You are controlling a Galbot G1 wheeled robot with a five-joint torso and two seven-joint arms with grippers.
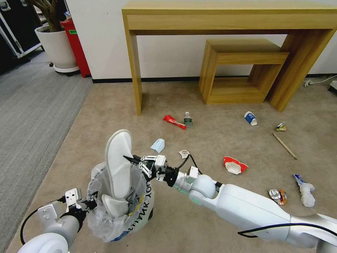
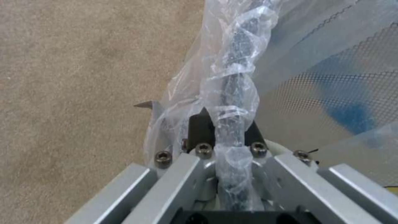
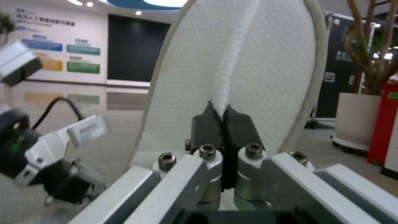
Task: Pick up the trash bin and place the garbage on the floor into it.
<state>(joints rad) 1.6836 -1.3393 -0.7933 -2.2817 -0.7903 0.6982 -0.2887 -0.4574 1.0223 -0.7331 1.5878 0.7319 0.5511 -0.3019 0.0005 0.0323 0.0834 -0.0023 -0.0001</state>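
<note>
My left gripper (image 1: 92,203) (image 2: 224,124) is shut on the bag-wrapped rim of the trash bin (image 1: 117,214) (image 2: 238,59), holding it near the carpet floor (image 1: 217,218). A white slipper (image 1: 118,165) (image 3: 257,62) stands upright with its lower end inside the bin, and my right gripper (image 1: 128,160) (image 3: 224,116) is shut on the middle of its broad face. A second slipper (image 1: 114,206) lies in the bin. Garbage is scattered on the floor: blue mask (image 1: 158,145), red wrapper (image 1: 174,122), small bottle (image 1: 188,120), paper cup (image 1: 250,118), wooden stick (image 1: 284,146), crushed can (image 1: 277,196), crumpled paper (image 1: 306,192).
A tall wooden console table (image 1: 228,17) stands against the wall with a low wooden stool (image 1: 242,70) under it. A potted plant (image 1: 58,45) and a red object (image 1: 75,45) stand at the far left, beside grey ribbed carpet (image 1: 31,105). A red-white carton (image 1: 234,165) lies mid-floor.
</note>
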